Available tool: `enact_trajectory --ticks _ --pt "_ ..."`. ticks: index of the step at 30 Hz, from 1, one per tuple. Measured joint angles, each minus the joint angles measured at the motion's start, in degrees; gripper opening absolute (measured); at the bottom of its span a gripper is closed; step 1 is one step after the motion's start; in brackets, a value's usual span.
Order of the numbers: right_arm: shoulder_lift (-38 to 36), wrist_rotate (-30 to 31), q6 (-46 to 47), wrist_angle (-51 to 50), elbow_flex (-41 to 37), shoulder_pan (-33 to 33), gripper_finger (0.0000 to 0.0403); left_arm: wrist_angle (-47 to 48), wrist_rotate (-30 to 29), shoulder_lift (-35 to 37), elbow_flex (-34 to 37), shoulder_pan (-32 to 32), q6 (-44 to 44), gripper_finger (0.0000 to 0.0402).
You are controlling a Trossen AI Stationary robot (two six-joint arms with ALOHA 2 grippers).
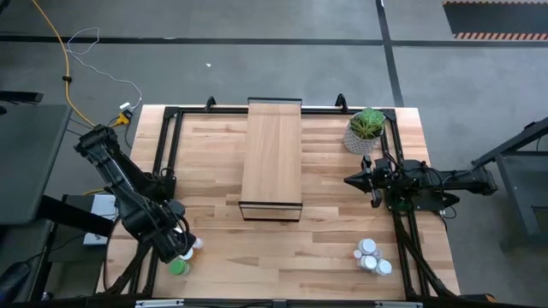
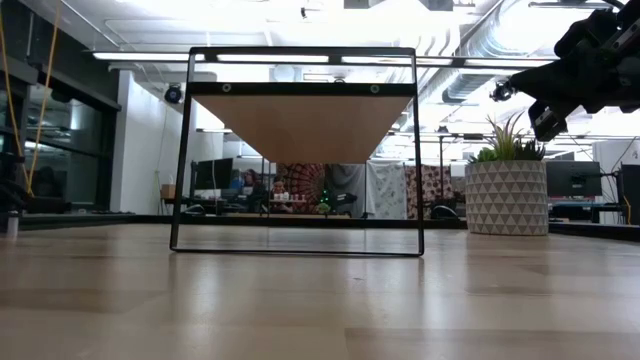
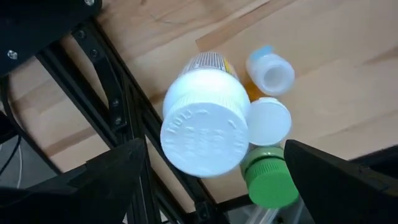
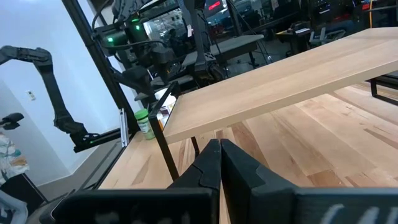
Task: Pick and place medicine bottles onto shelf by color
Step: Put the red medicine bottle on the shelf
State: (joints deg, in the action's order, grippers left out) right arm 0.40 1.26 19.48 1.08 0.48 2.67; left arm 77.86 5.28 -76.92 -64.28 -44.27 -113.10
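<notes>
At the table's near left corner stands a cluster of medicine bottles: a large white-capped bottle, a small white one, a white-capped one and a green one. My left gripper points down above the cluster. It is open, with a finger on either side of the large bottle and clear of it. Several more white bottles stand at the near right. The shelf stands mid-table. My right gripper waits shut and level at the right.
A potted plant stands at the far right, behind the right arm. The black table frame runs close beside the left cluster. The shelf's pale top is bare, and bare tabletop lies between the shelf and the near edge.
</notes>
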Motion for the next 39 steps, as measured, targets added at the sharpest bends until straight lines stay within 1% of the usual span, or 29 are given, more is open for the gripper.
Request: enact_trajectory --ticks 2,5,7,9,12,15,19,24,31,35,39 --pt "0.0 0.0 -0.01 0.0 0.0 0.0 0.0 -0.32 0.94 0.5 2.09 0.0 -0.09 0.0374" --pt "0.0 0.0 0.0 0.0 0.01 0.0 0.0 -3.17 3.92 1.73 5.46 0.02 -0.13 0.0374" --pt "0.0 0.0 -0.01 0.0 0.01 -0.01 0.0 -5.75 3.33 2.48 6.76 0.0 -0.49 0.0374" --pt "0.0 0.0 0.0 0.0 0.01 0.0 0.0 -7.64 1.42 2.98 7.58 0.04 -0.55 0.0374" --pt "0.0 0.0 0.0 0.0 0.01 0.0 0.0 -7.8 -0.06 3.08 8.17 0.07 -0.7 0.0374" --pt "0.0 0.0 0.0 -0.02 0.01 0.01 0.0 -8.23 0.62 3.1 9.38 0.04 -0.71 0.0374" --pt "0.0 0.0 -0.01 0.0 0.0 0.0 0.0 -12.02 3.4 3.1 12.3 0.06 -0.62 0.0374" --pt "0.0 0.0 0.0 0.0 0.01 0.01 0.0 -17.58 2.78 3.1 15.18 0.04 -0.31 0.0374" --pt "0.0 0.0 -0.01 0.0 -0.01 -0.01 0.0 -17.28 1.77 3.1 16.16 0.04 -0.31 0.0374" --pt "0.0 0.0 0.0 0.0 0.01 0.01 0.0 -17.06 1.34 3.1 16.16 0.07 -0.31 0.0358" --pt "0.0 0.0 0.0 0.0 0.01 -0.01 0.0 -17.09 1.81 3.1 16.16 0.04 -0.31 0.0318"
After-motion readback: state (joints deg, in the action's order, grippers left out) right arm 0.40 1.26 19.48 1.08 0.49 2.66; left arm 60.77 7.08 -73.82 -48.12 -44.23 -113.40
